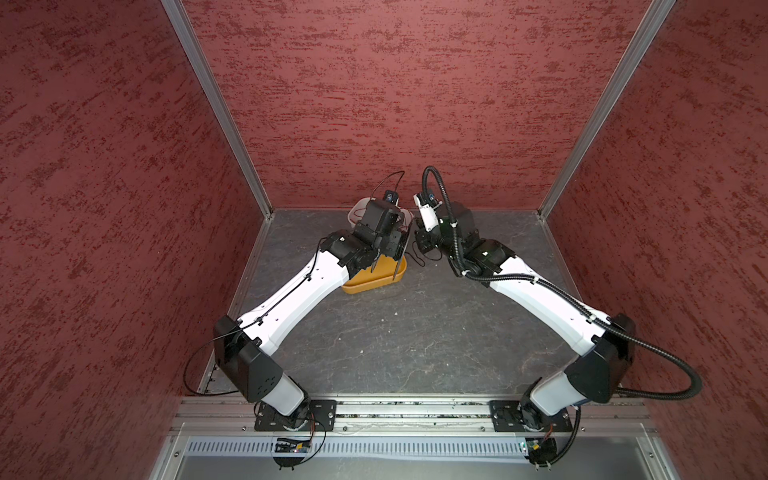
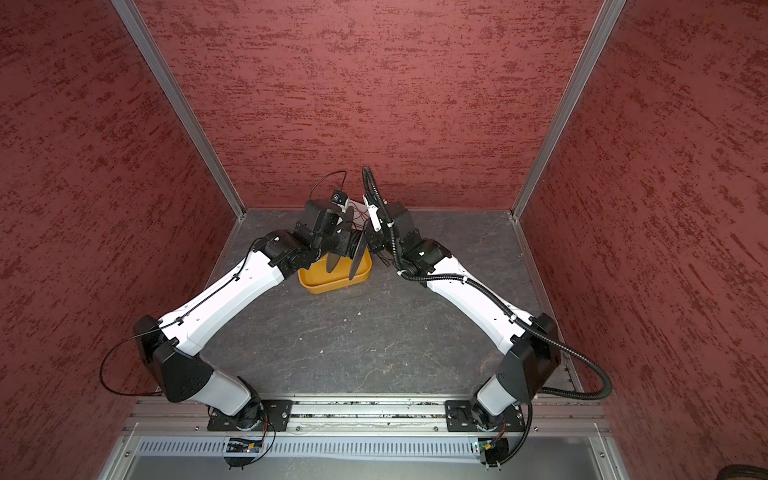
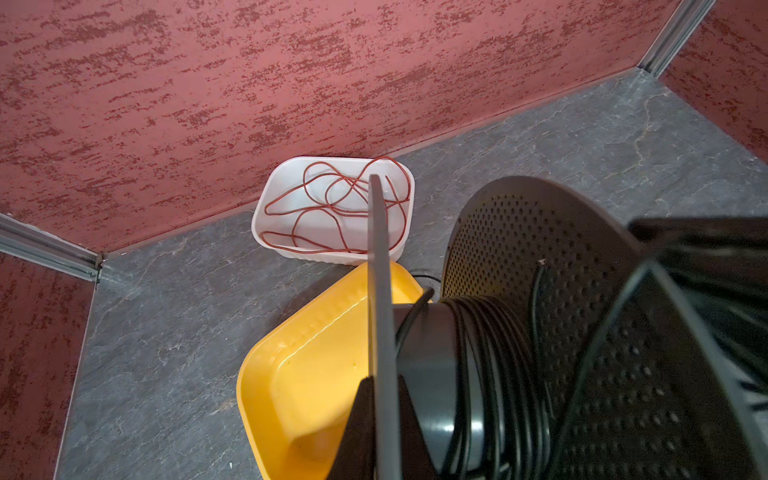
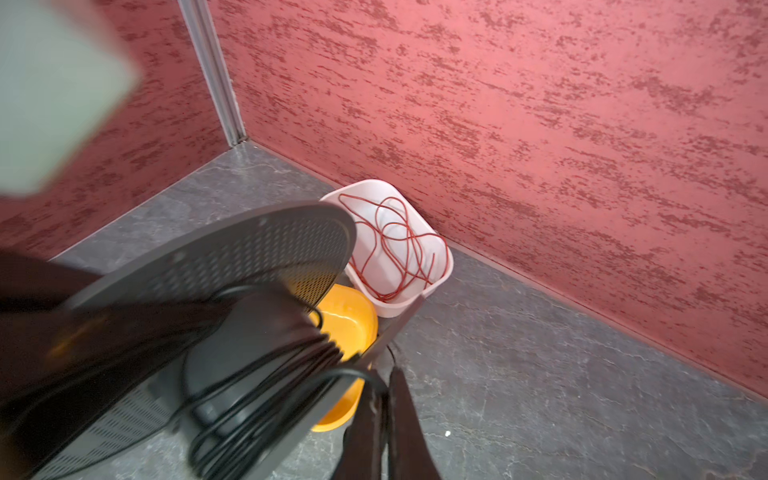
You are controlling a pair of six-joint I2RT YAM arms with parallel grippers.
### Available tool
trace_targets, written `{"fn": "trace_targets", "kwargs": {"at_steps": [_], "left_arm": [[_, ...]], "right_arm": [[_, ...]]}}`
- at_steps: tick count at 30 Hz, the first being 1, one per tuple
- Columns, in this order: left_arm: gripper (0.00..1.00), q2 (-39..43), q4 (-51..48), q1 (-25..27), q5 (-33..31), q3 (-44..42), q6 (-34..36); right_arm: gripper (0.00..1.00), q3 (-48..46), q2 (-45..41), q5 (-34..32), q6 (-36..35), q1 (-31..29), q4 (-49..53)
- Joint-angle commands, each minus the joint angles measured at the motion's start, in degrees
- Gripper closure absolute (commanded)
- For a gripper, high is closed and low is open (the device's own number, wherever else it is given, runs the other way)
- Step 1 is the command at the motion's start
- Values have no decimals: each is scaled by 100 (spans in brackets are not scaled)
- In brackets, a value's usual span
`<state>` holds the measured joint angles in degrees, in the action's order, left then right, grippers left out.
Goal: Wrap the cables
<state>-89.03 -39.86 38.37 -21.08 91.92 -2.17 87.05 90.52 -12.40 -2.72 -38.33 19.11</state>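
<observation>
A black spool [image 3: 432, 353] with perforated flanges hangs over the yellow tray [image 3: 299, 374]. My left gripper [image 3: 382, 399] is shut on the spool's thin grey flange [image 3: 379, 270], a finger on each face. The thin black cable [image 3: 498, 374] lies in several turns round the hub. In the right wrist view a strand of the cable [image 4: 332, 374] leaves the spool [image 4: 249, 257] and runs between the fingers of my right gripper [image 4: 388, 382], which is shut on it just beside the flange. In both top views the two wrists meet at the back of the table, with the spool [image 2: 358, 253] edge-on between them.
A white tray [image 3: 266, 208] holding a loose red wire [image 3: 332, 195] stands against the back wall, just behind the yellow tray [image 1: 374, 282]. Red walls close the back and both sides. A slack bit of black cable [image 1: 417, 257] lies on the grey table near the right wrist.
</observation>
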Motion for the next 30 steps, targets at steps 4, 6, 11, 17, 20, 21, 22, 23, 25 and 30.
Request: {"fn": "trace_targets", "kwargs": {"at_steps": [4, 6, 11, 17, 20, 21, 22, 23, 25, 30], "left_arm": [[95, 527, 31, -1, 566, 61, 136], [95, 579, 15, 4, 808, 111, 123], [96, 684, -63, -56, 1199, 231, 177], [96, 938, 117, -280, 1560, 202, -154], [96, 1100, 296, -472, 1975, 142, -476], [96, 1152, 337, -578, 2161, 137, -614], [96, 1185, 390, -670, 2363, 132, -717], [96, 1212, 437, -722, 2482, 133, -775], [96, 1268, 515, -780, 2602, 153, -832], [96, 1250, 522, -827, 3006, 342, -901]], "right_arm": [[90, 218, 201, 243, 206, 759, -220], [85, 155, 258, 663, 167, 893, -331], [77, 93, 461, 1710, 298, 1308, -400], [64, -147, 616, 2309, 474, 1607, -494], [51, -652, 451, 2756, 539, 1610, -877], [45, -858, 368, 2940, 563, 1609, -1010], [37, -1072, 252, 3036, 615, 1607, -1158], [30, -1275, 138, 3086, 662, 1613, -1287], [19, -1725, -172, 3053, 757, 1612, -1520], [11, -2542, -694, 3386, 792, 1626, -1932]]}}
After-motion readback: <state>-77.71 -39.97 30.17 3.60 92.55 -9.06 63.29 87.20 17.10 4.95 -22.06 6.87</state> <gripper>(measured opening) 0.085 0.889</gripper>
